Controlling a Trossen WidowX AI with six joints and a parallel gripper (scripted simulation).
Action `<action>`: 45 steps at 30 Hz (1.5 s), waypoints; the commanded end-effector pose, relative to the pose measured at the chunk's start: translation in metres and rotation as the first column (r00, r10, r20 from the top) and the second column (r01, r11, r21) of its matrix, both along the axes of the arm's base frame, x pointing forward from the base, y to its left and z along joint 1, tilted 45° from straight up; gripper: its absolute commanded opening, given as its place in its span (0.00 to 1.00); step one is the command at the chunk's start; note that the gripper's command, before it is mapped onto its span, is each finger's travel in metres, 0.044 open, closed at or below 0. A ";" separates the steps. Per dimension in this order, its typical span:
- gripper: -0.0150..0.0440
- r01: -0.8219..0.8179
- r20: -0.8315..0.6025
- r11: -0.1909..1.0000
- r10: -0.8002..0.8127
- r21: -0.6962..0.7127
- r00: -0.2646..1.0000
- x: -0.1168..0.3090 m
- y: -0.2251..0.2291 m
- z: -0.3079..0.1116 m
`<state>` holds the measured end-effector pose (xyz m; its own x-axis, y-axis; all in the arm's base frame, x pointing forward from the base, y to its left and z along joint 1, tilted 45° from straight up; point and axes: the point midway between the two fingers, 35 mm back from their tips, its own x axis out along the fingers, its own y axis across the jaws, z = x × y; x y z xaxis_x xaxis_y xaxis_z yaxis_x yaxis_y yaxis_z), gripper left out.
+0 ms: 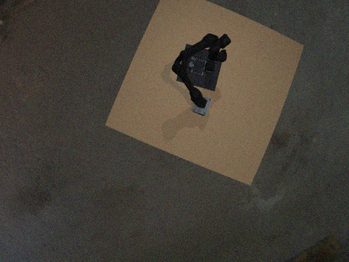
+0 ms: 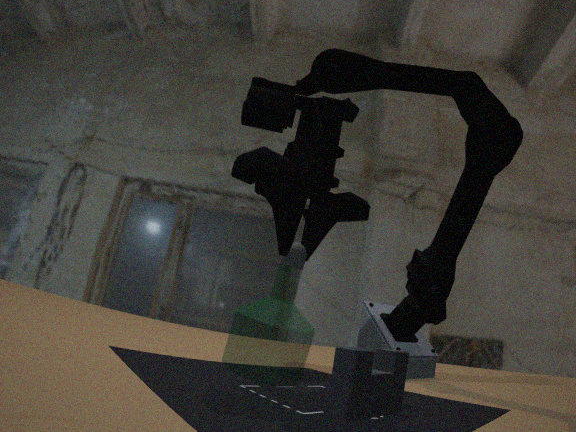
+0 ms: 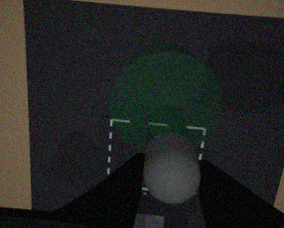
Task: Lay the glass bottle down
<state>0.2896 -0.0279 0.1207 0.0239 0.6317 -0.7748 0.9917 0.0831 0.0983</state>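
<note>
Lowering step: jaws (image 2: 296, 256) pinch glass bottle (image 2: 270, 332) (image 3: 166, 96) by its stopper, lower centre; next, tip neck gently toward rest (image 2: 345, 377) at lower right.

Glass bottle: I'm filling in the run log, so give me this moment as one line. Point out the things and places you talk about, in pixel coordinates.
gripper (image 2: 295, 256) (image 3: 171, 165): shut on bottle neck | glass bottle (image 2: 270, 337) (image 3: 166, 91): near upright, not laid down | U-shaped rest (image 2: 345, 377): unoccupied

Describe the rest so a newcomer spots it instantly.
On the tan table lies a dark mat. The rest stands on it, near the arm's base. Unlike the green, see-through bottle, it is a grey, opaque block with a U-shaped notch.
</note>
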 end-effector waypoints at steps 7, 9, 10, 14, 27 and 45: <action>0.44 0.000 0.000 1.000 0.000 -0.003 1.000 -0.002 0.009 0.010; 0.44 0.001 -0.001 1.000 -0.001 -0.006 1.000 -0.002 0.009 0.011; 0.44 0.001 -0.001 1.000 -0.001 -0.008 1.000 -0.002 0.010 0.011; 0.44 0.001 -0.001 1.000 -0.001 -0.014 1.000 -0.003 0.011 0.013; 0.44 0.004 -0.004 0.999 -0.004 -0.036 1.000 -0.004 0.017 0.018; 0.44 0.011 -0.009 0.998 -0.011 -0.067 1.000 -0.005 0.026 0.025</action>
<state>0.2862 -0.0093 0.1403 0.0233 0.5707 -0.8208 0.9937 0.0765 0.0814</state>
